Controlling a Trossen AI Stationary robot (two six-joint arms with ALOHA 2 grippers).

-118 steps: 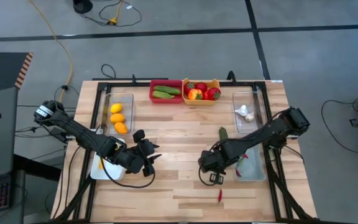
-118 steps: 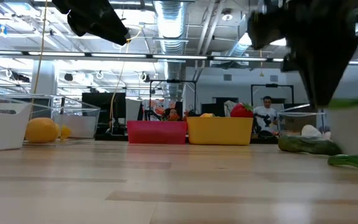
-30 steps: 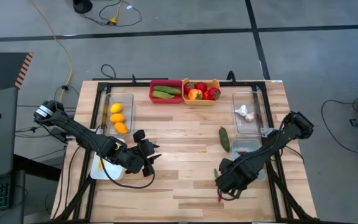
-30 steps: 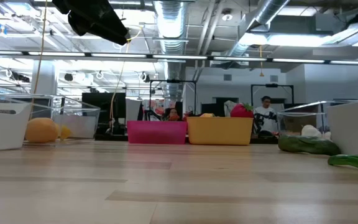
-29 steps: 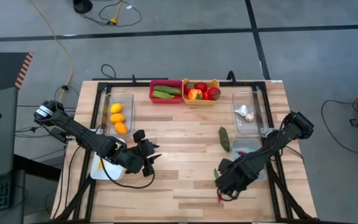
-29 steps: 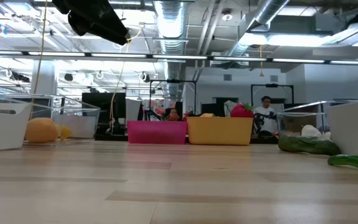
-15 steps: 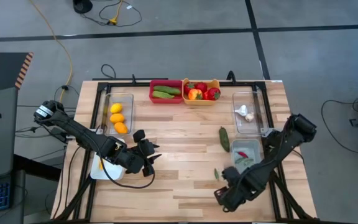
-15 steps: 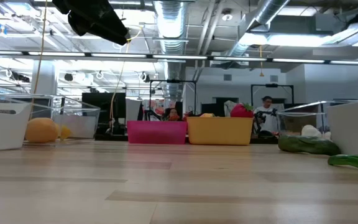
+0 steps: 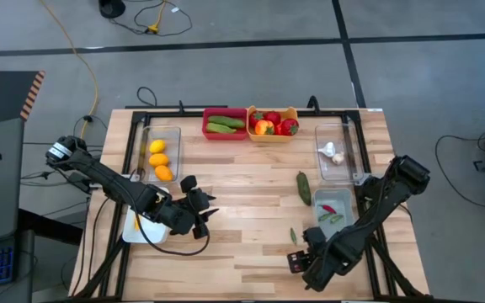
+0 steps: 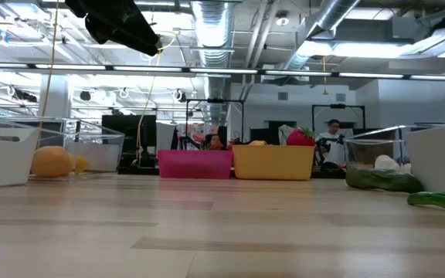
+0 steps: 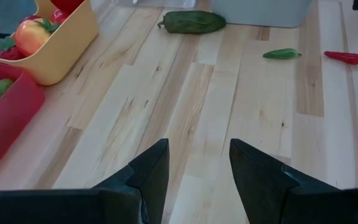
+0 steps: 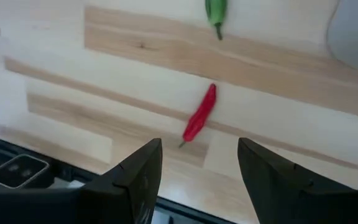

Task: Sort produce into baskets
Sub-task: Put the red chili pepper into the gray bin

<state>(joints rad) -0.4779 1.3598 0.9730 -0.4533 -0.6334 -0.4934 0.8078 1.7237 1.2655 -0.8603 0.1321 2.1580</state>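
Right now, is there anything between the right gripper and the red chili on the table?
Nothing visible. The right gripper stands open, and the red chili lies just ahead on bare wood; the green chili lies farther beyond it.

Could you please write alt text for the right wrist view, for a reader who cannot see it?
The right gripper hangs open and empty over the pale wooden table, its two dark fingers framing a small red chili lying just ahead. A green chili lies farther on, beside the corner of a pale tray.
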